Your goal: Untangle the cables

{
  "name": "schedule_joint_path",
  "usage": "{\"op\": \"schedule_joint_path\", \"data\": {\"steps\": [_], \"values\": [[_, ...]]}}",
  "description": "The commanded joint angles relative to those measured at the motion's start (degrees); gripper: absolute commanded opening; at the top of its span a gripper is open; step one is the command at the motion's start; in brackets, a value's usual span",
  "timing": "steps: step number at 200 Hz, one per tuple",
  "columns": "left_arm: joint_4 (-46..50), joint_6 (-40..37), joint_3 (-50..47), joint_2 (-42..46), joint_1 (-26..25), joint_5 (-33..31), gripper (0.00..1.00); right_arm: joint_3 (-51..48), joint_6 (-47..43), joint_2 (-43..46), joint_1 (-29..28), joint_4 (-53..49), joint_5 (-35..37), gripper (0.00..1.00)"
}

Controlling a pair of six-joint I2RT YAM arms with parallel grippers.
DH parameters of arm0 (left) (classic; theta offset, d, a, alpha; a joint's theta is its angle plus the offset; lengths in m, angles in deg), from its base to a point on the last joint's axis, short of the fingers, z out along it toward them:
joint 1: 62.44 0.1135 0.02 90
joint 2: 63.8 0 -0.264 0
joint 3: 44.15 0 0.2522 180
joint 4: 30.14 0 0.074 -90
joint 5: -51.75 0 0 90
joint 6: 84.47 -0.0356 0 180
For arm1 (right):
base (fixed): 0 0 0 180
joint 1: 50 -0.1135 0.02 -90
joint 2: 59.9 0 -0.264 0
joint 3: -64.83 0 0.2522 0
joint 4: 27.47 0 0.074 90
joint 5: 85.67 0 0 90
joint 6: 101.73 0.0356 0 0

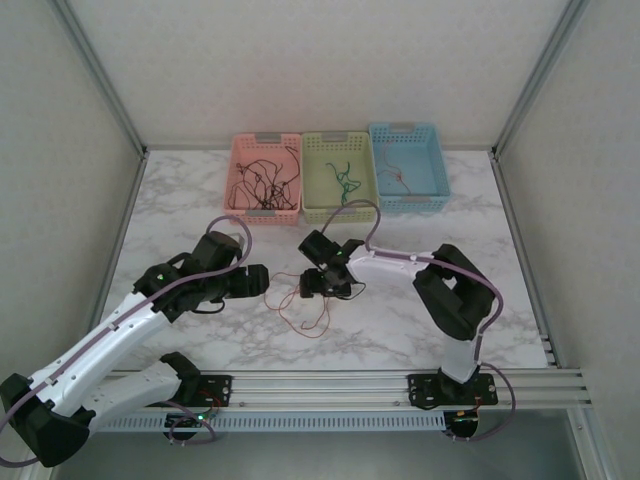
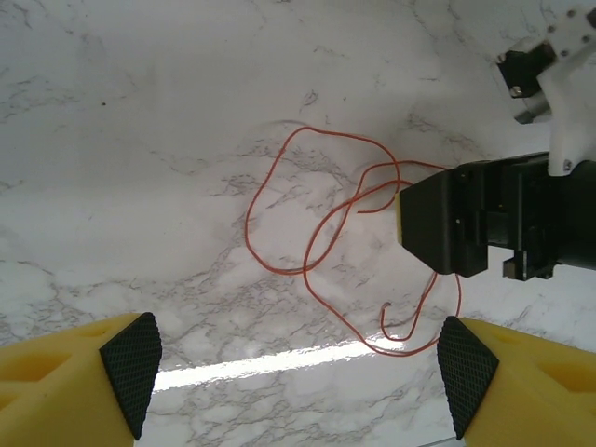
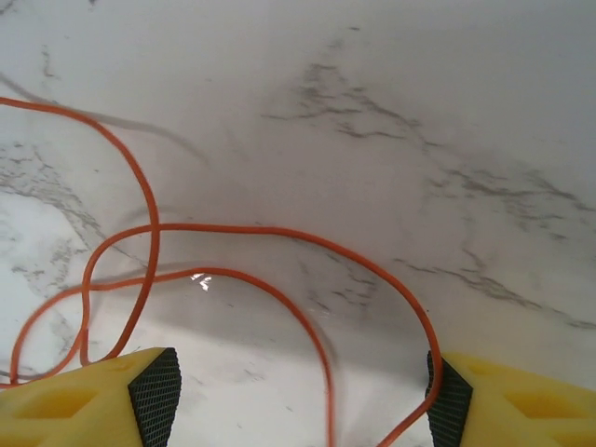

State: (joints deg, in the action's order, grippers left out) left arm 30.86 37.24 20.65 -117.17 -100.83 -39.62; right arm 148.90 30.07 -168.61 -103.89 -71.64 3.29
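Note:
A thin red-orange cable [image 1: 303, 308] lies in loose, crossing loops on the marble table [image 1: 420, 320] between the two arms. My right gripper [image 1: 325, 282] points down over the loops' right side. It is open [image 3: 303, 400], with two strands of the cable [image 3: 279, 233] running between its pads; one strand runs along the right pad [image 3: 451, 402]. My left gripper [image 1: 262, 282] is just left of the loops and open [image 2: 298, 372], hovering above the cable [image 2: 317, 233] with nothing between its fingers. More cables lie in the baskets at the back.
Three baskets stand along the back: pink [image 1: 240, 160] with black wires, green [image 1: 312, 150] with green wires, blue [image 1: 437, 170] with a thin red wire. The right gripper's black body [image 2: 475, 219] sits close in front of my left gripper. Frame rails border the table.

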Motion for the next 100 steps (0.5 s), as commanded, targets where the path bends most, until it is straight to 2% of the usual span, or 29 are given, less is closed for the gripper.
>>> {"op": "schedule_joint_path", "data": {"steps": [1,49,100], "values": [[1.81,-0.41,1.51,0.15,0.69,0.59,0.81,4.39,0.59,-5.43,-4.74,6.33,-7.07,0.7],[1.98,-0.5,1.6,0.17,0.69,0.46,0.81,9.89,-1.25,-9.02,-6.73,2.84,-5.6,0.65],[1.98,-0.5,1.45,0.32,0.76,0.22,0.81,13.16,-7.79,-11.53,-8.24,-5.82,0.88,0.45]]}}
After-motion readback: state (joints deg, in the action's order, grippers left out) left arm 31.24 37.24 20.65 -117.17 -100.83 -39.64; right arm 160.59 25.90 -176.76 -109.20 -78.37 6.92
